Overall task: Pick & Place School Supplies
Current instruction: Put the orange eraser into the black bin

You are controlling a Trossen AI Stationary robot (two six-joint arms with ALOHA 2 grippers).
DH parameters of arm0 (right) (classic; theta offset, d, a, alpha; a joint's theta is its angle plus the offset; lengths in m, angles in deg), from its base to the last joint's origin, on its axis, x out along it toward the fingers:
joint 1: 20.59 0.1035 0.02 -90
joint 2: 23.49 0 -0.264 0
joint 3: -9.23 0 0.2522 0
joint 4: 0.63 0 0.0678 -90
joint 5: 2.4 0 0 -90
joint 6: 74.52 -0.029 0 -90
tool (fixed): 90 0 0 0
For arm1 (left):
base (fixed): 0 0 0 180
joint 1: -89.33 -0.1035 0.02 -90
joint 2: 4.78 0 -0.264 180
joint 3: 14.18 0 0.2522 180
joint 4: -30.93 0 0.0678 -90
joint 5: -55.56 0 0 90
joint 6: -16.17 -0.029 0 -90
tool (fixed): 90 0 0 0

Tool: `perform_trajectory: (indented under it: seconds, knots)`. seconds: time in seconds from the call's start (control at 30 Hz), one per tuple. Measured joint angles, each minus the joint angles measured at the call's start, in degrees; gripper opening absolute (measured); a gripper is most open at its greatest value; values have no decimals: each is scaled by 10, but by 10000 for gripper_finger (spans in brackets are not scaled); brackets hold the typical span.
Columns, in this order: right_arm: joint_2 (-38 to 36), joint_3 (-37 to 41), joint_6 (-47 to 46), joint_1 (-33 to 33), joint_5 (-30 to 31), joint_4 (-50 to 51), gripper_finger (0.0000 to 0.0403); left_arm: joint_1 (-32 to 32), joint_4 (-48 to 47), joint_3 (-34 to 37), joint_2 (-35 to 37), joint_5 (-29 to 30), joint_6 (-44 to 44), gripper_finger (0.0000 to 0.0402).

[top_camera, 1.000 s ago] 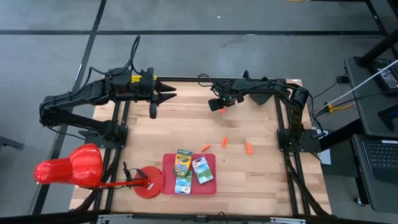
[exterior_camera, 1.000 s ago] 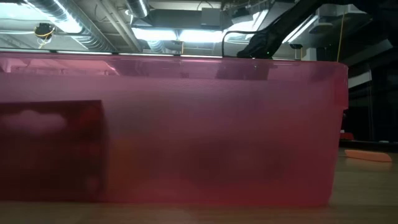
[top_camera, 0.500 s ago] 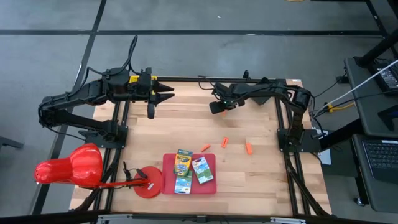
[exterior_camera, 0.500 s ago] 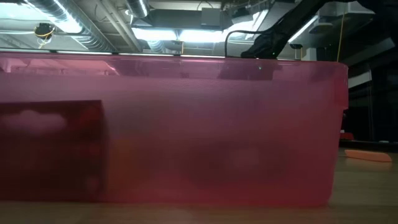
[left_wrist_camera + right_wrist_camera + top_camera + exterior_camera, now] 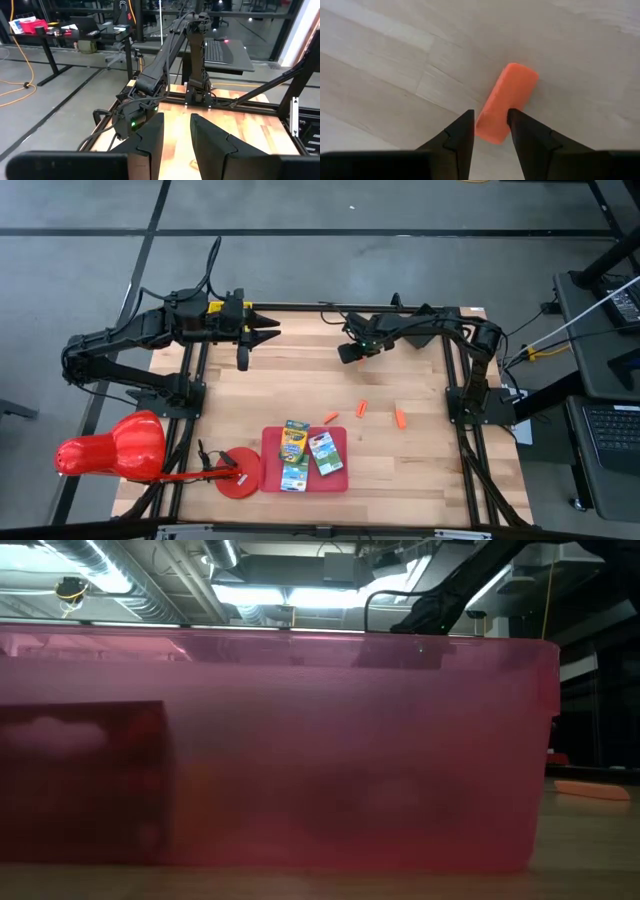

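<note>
A: Where are the arms, and how much open room is there?

B: Both sit near the far edge of the wooden tabletop (image 5: 300, 380). The left gripper (image 5: 272, 332) hovers empty, its fingers a narrow gap apart. The right gripper (image 5: 490, 131) points down at an orange stick (image 5: 506, 101); the stick's end lies between its part-open fingers, though whether they press it I cannot tell. The middle of the wood between the arms is bare.

A: And the supplies?

B: Near the front edge, a red tray (image 5: 304, 459) holds crayon boxes (image 5: 294, 443) and a green-white pack (image 5: 325, 453). Three more orange sticks (image 5: 400, 418) lie loose beside it. A red desk lamp overhangs the left corner. Grey floor surrounds the frame
</note>
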Motion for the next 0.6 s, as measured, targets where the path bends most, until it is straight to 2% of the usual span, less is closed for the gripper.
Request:
perform_trajectory:
  seconds: [0.1, 0.43, 0.6]
  knots:
    - [4, 2, 10, -6, -2, 28, 133, 0, 0, 0, 0, 0, 4, 92]
    - [5, 2, 33, -13, -2, 31, 132, 0, 0, 0, 0, 6, 0, 92]
    - [5, 2, 37, -13, 5, 33, 100, 0, 0, 0, 0, 6, 0, 92]
